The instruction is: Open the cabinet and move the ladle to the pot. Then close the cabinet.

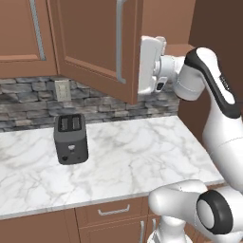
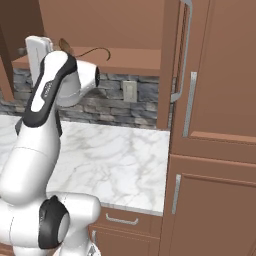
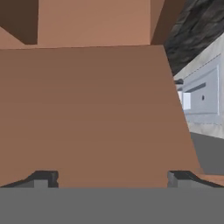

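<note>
Cabinet (image 1: 95, 47) door swung open, upper centre. Ladle (image 2: 75, 51) apparently on the shelf, upper left of right base view, untouched. Gripper (image 3: 112, 178) jaws wide apart, empty. Transfer to pot and closing remain.

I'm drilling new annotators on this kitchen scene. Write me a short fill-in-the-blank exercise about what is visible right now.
1. The cabinet door next to the arm is swung ____.
2. The dark toaster stands on the ____ countertop.
3. The ladle lies on the cabinet's ____.
4. The claw has its jaws ____.

Missing words: open; marble; shelf; open
</note>
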